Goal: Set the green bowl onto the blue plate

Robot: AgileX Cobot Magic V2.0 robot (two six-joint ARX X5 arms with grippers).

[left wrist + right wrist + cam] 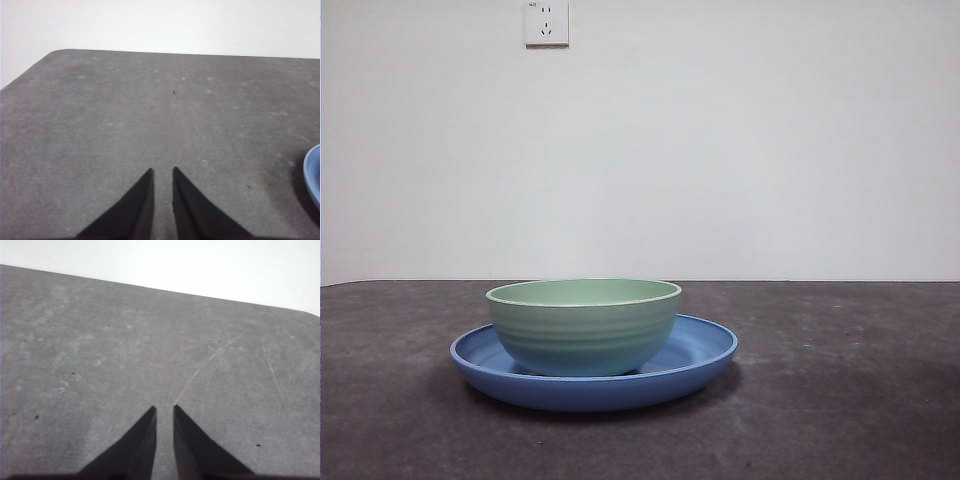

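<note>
The green bowl (584, 325) stands upright inside the blue plate (705, 352) on the dark table, a little left of the middle of the front view. No arm shows in the front view. My left gripper (163, 171) is shut and empty above bare table; a sliver of the blue plate (313, 175) shows at the edge of its view. My right gripper (165, 408) is shut and empty above bare table, with neither the bowl nor the plate in its view.
A white wall stands behind the table, with a wall socket (546, 22) high up. The table's rounded corners show in both wrist views (55, 52) (312, 312).
</note>
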